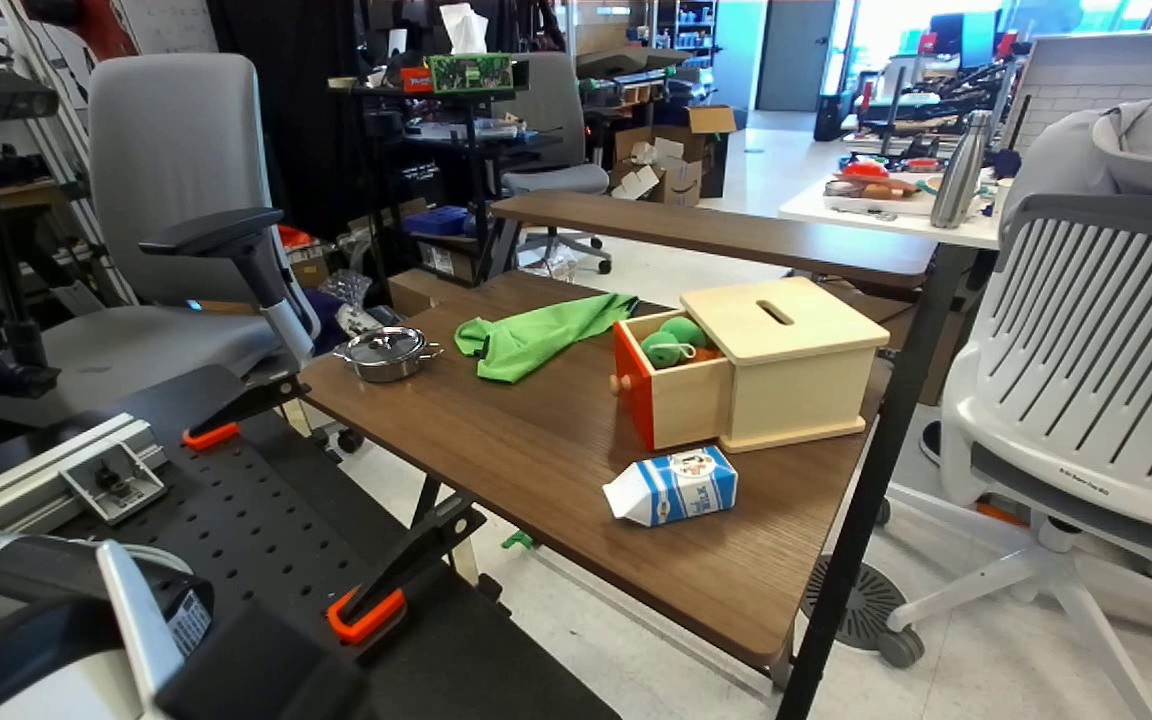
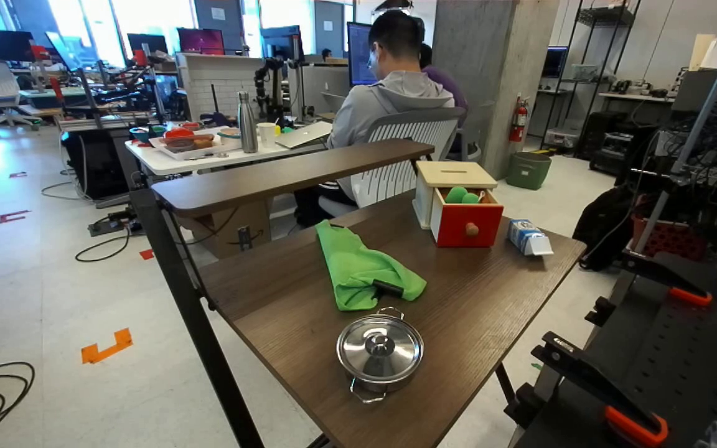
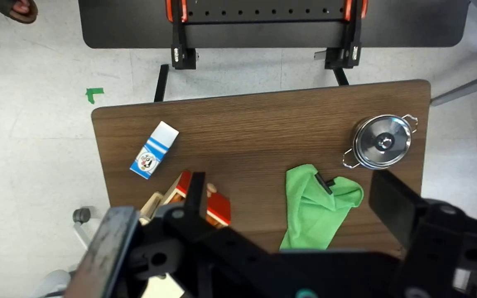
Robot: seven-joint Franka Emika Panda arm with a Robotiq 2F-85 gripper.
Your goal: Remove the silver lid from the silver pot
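One table, brown, with one raised shelf along a long side. Near one end of it, one silver pot, low and round, standing upright, two wire handles. On the pot, one silver lid, single knob at the centre — covers it whole, not yet off.

One hand, seen in the wrist view: released, its two fingers standing wide apart, table below.

One green cloth, rumpled, just beside the pot, a dark strip showing on it. Past the cloth, one wooden box, one slot in its top. Its one drawer stands open, red front, one round knob, facing the pot's end of the table. Inside, two green balls can be counted, plus something orange, too small to tell. One blue-and-white carton lies on its side near the box, apart from it, toward the table's opposite end.

Across a strip of floor, one black bench — two clamps at its edge, each with orange parts. In an exterior view, background: one seated person in a grey hoodie, a second in purple mostly hidden behind
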